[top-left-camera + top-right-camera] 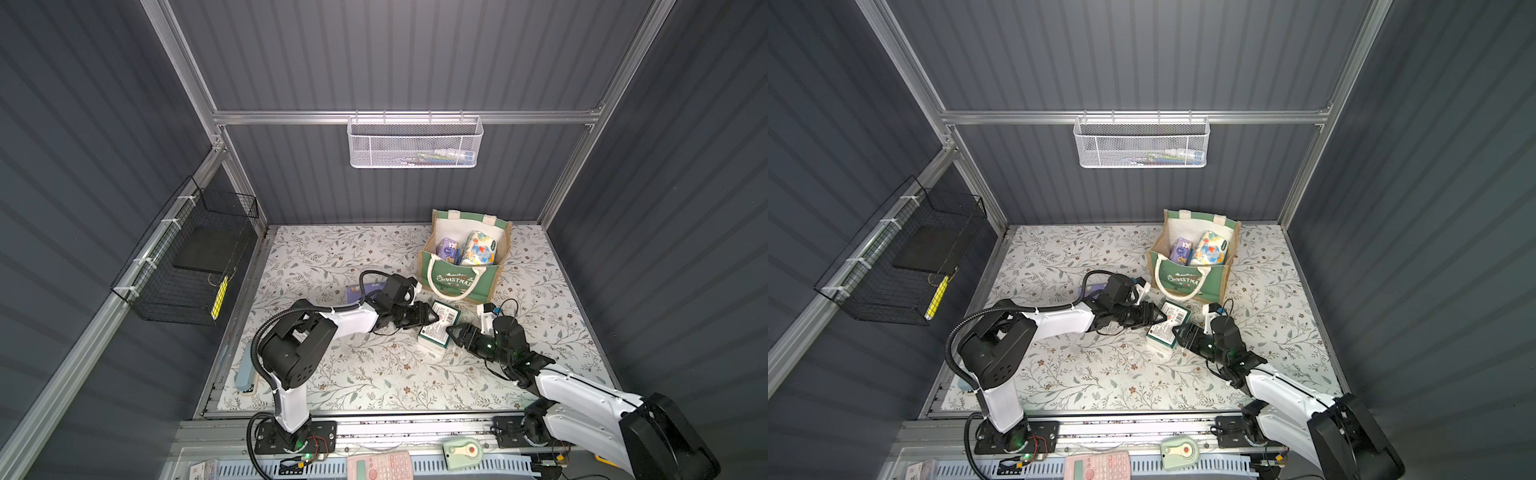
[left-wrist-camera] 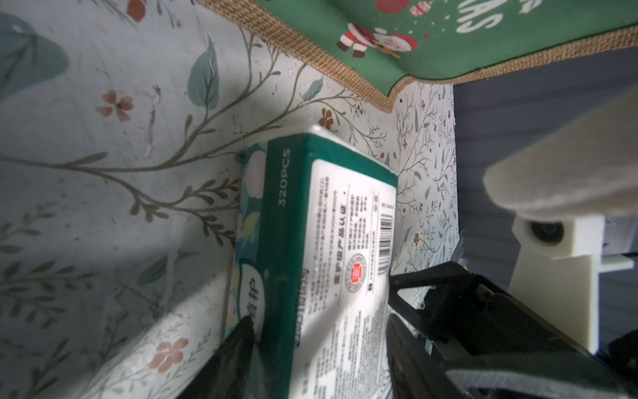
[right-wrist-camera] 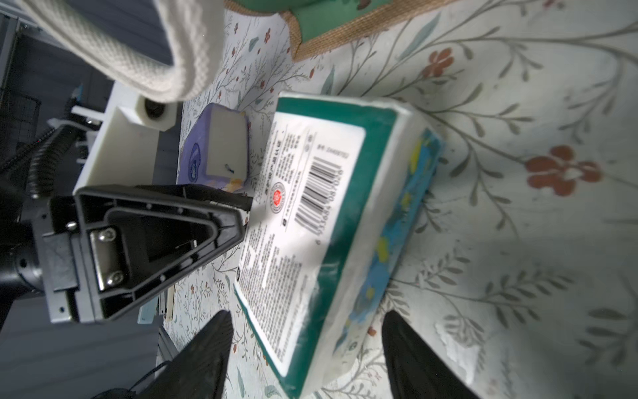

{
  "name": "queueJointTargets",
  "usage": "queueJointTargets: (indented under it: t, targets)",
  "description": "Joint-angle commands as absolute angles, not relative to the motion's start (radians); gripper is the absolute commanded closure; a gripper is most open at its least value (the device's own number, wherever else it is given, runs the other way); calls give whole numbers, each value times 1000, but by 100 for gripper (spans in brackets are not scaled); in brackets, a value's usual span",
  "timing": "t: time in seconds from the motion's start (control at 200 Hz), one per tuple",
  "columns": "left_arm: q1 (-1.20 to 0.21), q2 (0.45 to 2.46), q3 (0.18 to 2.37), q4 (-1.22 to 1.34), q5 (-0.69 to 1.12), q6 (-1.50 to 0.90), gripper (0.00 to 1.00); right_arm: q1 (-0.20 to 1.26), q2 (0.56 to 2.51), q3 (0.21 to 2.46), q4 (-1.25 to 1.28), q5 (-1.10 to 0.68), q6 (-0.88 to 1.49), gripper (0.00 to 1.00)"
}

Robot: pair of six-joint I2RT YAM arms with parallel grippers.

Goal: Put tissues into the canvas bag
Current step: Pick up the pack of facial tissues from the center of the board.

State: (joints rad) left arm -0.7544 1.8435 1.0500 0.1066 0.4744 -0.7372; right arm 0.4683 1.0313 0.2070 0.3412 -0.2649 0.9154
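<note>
The dark green-and-white tissue pack [image 1: 436, 330] [image 1: 1165, 330] sits tilted in front of the canvas bag [image 1: 457, 282] [image 1: 1183, 283]. My left gripper [image 1: 434, 317] [image 2: 319, 316] is closing on it, one finger on the flowered face and one on the label face [image 2: 345, 224]. My right gripper [image 1: 451, 332] [image 3: 307, 312] is open around the pack's other end [image 3: 310, 207], its fingers clear of both sides. In the bag stand a purple pack [image 1: 448, 249] and a cartoon pack [image 1: 478, 249]. Another purple pack [image 1: 357, 291] [image 3: 221, 148] lies on the table behind my left wrist.
The bag's rope handle [image 3: 138, 51] hangs close above both grippers. A white mesh basket [image 1: 415, 143] hangs on the back rail and a black wire basket [image 1: 187, 257] on the left wall. A pale blue object [image 1: 245, 372] lies at the mat's front left. A pink calculator [image 1: 380, 465] lies below the front rail.
</note>
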Motion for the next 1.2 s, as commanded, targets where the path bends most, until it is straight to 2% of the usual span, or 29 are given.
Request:
queueJointTargets:
  t: [0.0,0.165,0.485,0.911,1.191]
  targets:
    - [-761,1844,1104,39,508,-661,39,451,1046,198,341,-235,922,24]
    - [-759,1882,1145,-55,472,-618,39,430,1141,197,446,-259,952,17]
    - [-759,1919,1181,-152,401,-555,42,427,1252,201,594,-270,999,14]
    - [-718,1937,1148,-158,362,-578,48,427,1361,198,710,-288,1059,19]
    - [-709,1965,1155,-151,364,-581,49,428,1506,189,923,-323,1126,25]
